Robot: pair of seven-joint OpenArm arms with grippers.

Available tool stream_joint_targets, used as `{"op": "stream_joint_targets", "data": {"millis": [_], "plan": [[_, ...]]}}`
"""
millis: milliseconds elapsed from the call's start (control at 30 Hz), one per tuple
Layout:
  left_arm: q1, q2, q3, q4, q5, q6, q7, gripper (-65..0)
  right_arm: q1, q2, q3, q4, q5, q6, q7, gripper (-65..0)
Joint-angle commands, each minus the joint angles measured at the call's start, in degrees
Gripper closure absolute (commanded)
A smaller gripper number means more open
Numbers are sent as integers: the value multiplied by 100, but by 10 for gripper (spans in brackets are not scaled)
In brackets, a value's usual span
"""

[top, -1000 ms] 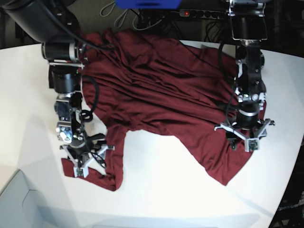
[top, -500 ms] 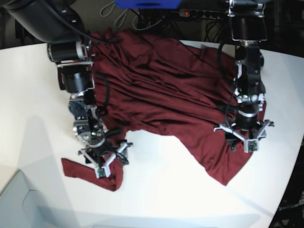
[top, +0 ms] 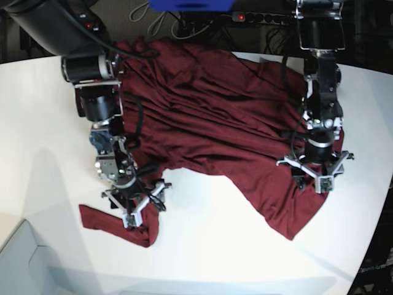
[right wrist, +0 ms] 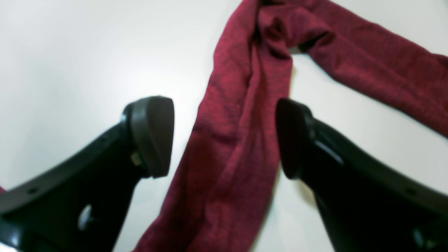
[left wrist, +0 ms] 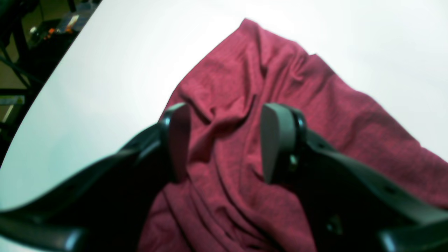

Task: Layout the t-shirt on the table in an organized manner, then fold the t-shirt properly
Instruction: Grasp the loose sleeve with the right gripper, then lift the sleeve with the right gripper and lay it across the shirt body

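Note:
The maroon t-shirt (top: pixel 209 117) lies crumpled across the far half of the white table (top: pixel 209 252), one sleeve trailing toward the front left. My right gripper (top: pixel 136 209) stands open over that sleeve. In the right wrist view its fingers (right wrist: pixel 154 133) straddle a narrow twisted strip of the t-shirt (right wrist: pixel 238 105) without touching it, with bare table (right wrist: pixel 70 52) beside it. My left gripper (top: pixel 313 178) hangs over the shirt's right part. In the left wrist view its jaws are apart around a raised fold of the t-shirt (left wrist: pixel 252 80), table (left wrist: pixel 122 52) beyond.
A power strip (top: pixel 264 17) and cables lie behind the table's far edge, next to a blue object (top: pixel 190 5). The table's curved edge (top: pixel 376 215) runs close to my left arm. A grey surface (top: pixel 18 258) sits at the front left corner.
My right arm has swung rightward from the sleeve's left end to its folded part, and its jaws have widened. The left arm has stayed put.

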Motion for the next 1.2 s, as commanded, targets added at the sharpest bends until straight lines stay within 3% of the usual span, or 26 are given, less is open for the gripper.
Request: {"op": "stream_joint_targets", "data": {"millis": [0, 167, 267, 500, 733, 967, 1167], "plan": [[-93, -43, -5, 94, 8, 18, -141, -313, 199, -1, 10, 95, 36, -8, 174, -428], [-102, -43, -5, 94, 8, 18, -141, -313, 252, -1, 10, -248, 36, -8, 183, -263], [-102, -43, -22, 94, 8, 18, -141, -313, 313, -1, 1, -530, 36, -8, 464, -169], [-111, -43, -5, 94, 8, 18, -141, -313, 357, -45, -104, -978, 36, 27, 904, 0], [-146, 71, -22, 165, -1, 18, -149, -314, 216, -282, -1511, -952, 36, 45, 948, 0], [-260, 115, -13, 165, -1, 18, -149, -315, -425, -484, -2047, 191, 36, 45, 930, 0], [-374, 115, -22, 174, -1, 18, -149, -316, -900, -396, -2583, 1308, 27, 45, 895, 0]]}}
